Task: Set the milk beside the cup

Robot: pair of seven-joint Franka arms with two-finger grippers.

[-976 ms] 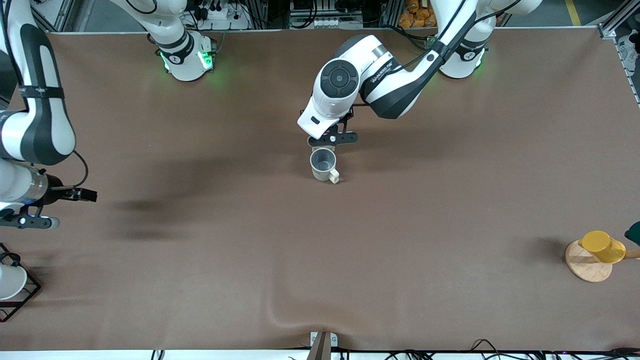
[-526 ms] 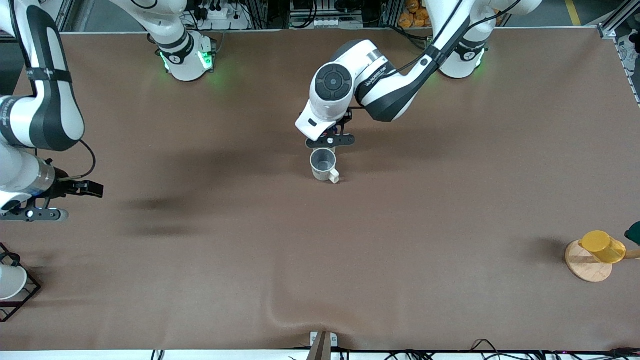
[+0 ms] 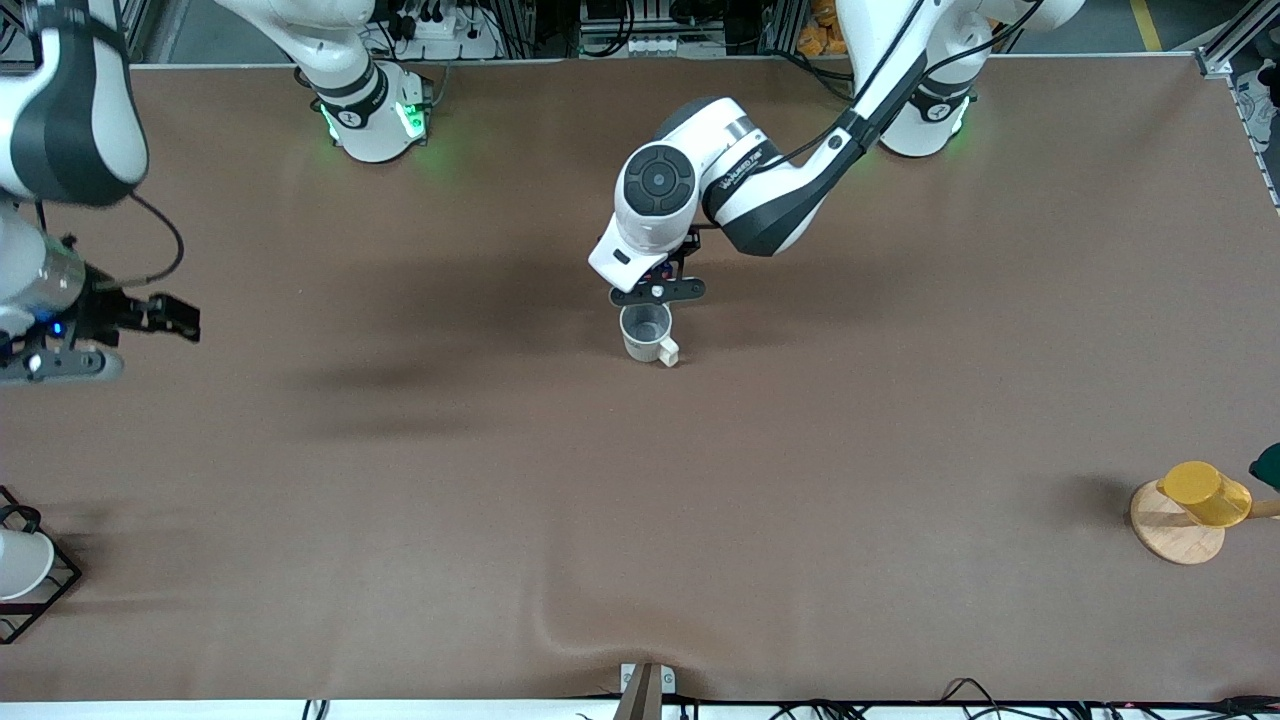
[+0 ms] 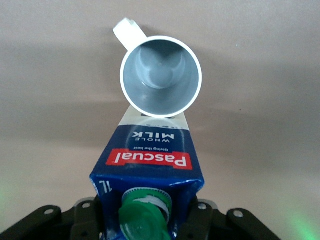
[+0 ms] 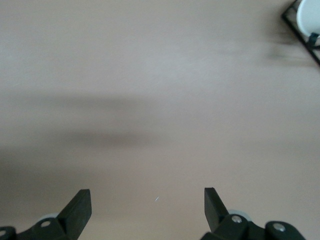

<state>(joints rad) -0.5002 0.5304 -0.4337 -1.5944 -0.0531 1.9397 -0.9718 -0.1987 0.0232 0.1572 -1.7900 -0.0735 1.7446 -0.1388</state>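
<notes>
The off-white cup [image 3: 648, 333] with its grey inside stands mid-table, handle toward the front camera. In the left wrist view the milk [image 4: 148, 162], dark blue and white with a red band and green cap, stands upright right against the cup [image 4: 161, 76]. My left gripper [image 3: 656, 291] is over the milk and hides it in the front view. Its fingers [image 4: 86, 221] press both sides of the carton, so the left gripper [image 4: 147, 222] is shut on it. My right gripper [image 3: 165, 317] hangs open and empty over bare table at the right arm's end, as the right wrist view [image 5: 147, 200] also shows.
A yellow cup [image 3: 1205, 492] lies on a round wooden base [image 3: 1175, 540] at the left arm's end, near the front camera. A white cup in a black wire rack [image 3: 22, 568] sits at the right arm's end. The brown cloth has a fold [image 3: 560, 630] near the front edge.
My left arm's wrist has shifted a little over the cup, with the milk still in its fingers. My right gripper has moved away from the front camera, toward its base.
</notes>
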